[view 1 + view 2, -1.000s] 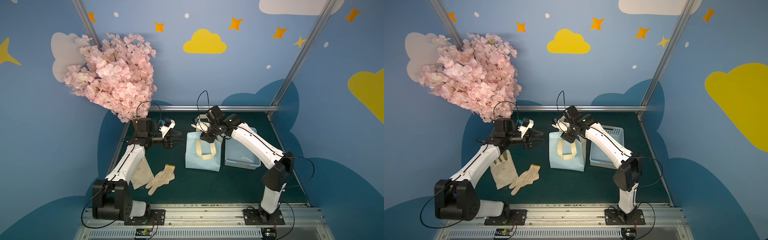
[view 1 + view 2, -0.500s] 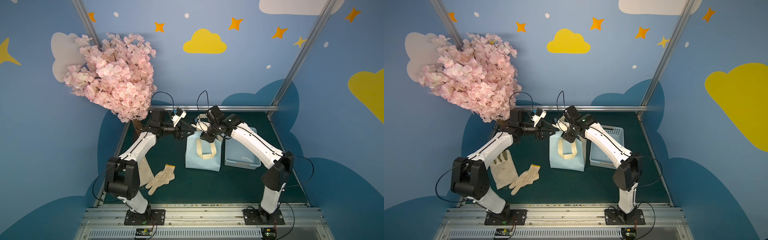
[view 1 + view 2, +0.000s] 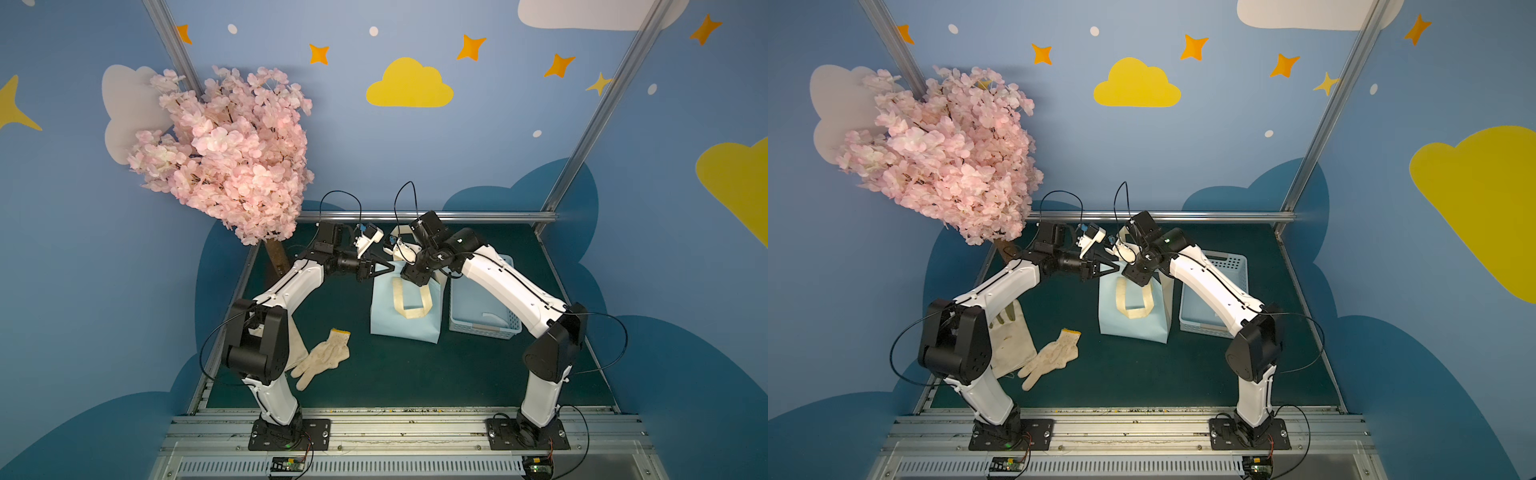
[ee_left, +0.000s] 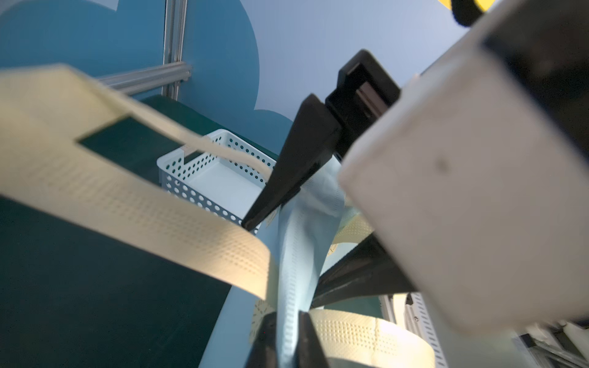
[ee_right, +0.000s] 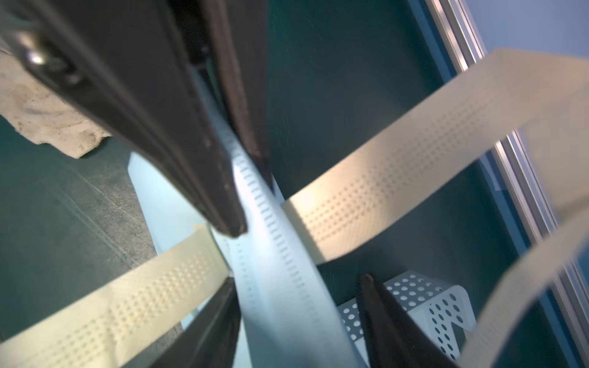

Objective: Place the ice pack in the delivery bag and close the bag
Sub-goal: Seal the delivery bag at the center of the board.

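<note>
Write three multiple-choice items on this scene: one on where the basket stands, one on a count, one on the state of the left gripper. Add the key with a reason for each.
1. Where does the basket stand relative to the delivery bag?
A) beside it, on the side of the right arm
B) on top of it
C) inside it

2. How many gloves lie on the mat?
A) none
B) two
C) four

3. What is the state of the left gripper?
A) wide open above the mat
B) shut on the bag's top rim
C) shut on a glove

Key:
1 A: both top views show it next to the bag, by the right arm.
2 B: one knitted and one of canvas lie side by side.
3 B: the left wrist view shows the blue rim pinched between the fingers.
</note>
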Action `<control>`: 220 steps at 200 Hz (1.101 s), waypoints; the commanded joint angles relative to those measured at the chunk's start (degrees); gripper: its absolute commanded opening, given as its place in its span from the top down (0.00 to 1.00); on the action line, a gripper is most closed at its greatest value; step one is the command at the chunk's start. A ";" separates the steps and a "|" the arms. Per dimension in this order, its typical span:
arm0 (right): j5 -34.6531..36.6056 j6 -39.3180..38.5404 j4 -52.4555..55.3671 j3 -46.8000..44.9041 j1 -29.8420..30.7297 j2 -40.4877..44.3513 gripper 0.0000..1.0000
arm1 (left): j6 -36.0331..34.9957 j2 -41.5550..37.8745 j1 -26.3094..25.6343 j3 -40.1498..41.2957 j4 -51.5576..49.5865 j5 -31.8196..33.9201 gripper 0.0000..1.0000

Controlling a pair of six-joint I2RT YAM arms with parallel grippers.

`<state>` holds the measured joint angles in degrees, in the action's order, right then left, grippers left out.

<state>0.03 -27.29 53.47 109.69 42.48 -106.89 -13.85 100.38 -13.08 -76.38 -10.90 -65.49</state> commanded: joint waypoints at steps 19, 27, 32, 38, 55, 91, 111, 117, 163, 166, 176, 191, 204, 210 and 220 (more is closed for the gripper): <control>-1.94 0.50 1.37 0.17 -2.35 8.37 0.06 | -1.44 -0.89 0.23 0.33 -1.58 -1.06 0.97; -2.87 0.74 1.28 -1.00 -3.50 10.80 0.02 | -1.61 -1.24 0.17 0.60 -1.58 -0.85 0.97; -3.88 0.89 1.28 -2.02 -4.55 12.68 0.02 | -1.64 -1.39 0.22 0.75 -1.57 -0.67 0.97; -4.82 1.04 1.26 -3.13 -5.30 14.42 0.02 | -1.79 -1.63 0.25 0.87 -1.52 -0.51 0.97; -9.97 2.17 0.30 -9.54 -8.88 21.22 0.02 | -1.89 -2.00 0.19 1.03 -1.67 -0.31 0.97; -21.76 7.11 -15.02 -33.97 -15.01 36.61 0.02 | -2.25 -2.46 0.23 1.31 -1.57 -0.40 0.97; -26.38 12.05 -30.61 -47.96 -16.18 42.22 0.02 | -2.86 -2.82 0.18 1.41 -2.17 -0.17 0.97; -27.14 13.04 -33.82 -50.49 -16.41 42.89 0.02 | -3.21 -3.02 0.23 1.49 -2.45 -0.09 0.97; -26.91 15.50 -48.66 -60.38 -17.16 40.17 0.02 | -5.24 -3.57 0.21 2.29 -4.09 -0.33 0.97; -26.97 15.43 -49.31 -60.58 -17.36 39.80 0.02 | -5.65 -3.57 0.30 2.29 -4.28 -0.29 0.97; -27.04 15.78 -50.94 -60.73 -18.39 38.56 0.02 | -6.59 -3.80 0.28 2.42 -5.07 -0.34 0.97; -28.72 15.30 -52.31 -60.54 -20.03 36.80 0.02 | -7.33 -4.14 0.44 2.63 -5.39 -0.38 0.97; -30.31 12.78 -51.34 -59.76 -21.01 35.80 0.02 | -7.59 -4.21 0.60 2.64 -5.54 -0.51 0.97; -31.24 11.25 -50.38 -59.32 -21.43 35.33 0.02 | -7.73 -4.20 0.69 2.64 -5.62 -0.50 0.97; -32.79 8.16 -49.29 -58.85 -22.09 34.58 0.02 | -8.06 -4.21 0.83 2.56 -5.88 -0.58 0.97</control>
<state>-28.27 -14.00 6.15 48.86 21.76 -70.89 -19.64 97.60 -12.95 -74.43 -14.13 -65.87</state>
